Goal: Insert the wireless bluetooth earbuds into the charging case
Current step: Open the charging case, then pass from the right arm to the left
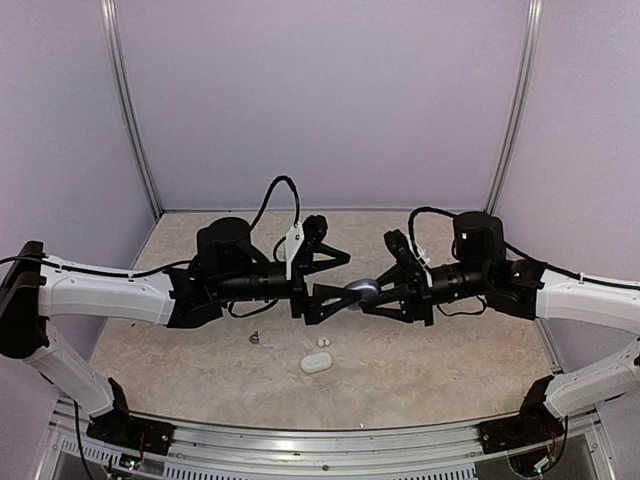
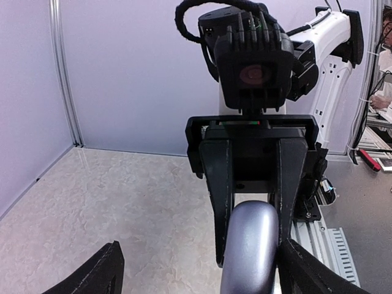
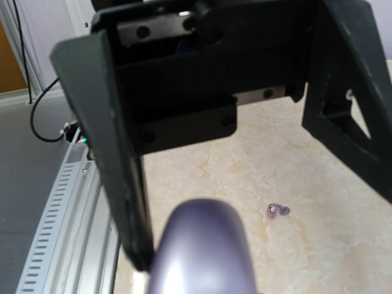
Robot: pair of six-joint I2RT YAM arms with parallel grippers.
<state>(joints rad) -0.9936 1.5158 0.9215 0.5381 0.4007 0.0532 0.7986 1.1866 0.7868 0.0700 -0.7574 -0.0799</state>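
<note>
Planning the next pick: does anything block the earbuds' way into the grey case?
Yes. The grey charging case, held off the table by the right gripper with the left gripper open around it, looks shut, which bars the dark earbud and white earbud lying below.

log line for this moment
right gripper: shut on glossy grey pebble-shaped charging case, mid-air | left gripper: open around it | dark earbud, white earbud, white pebble-shaped case: on table

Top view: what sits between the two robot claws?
A shiny grey charging case, held off the table by the right gripper, the left gripper open around it. Both wrist views show it too.
</note>
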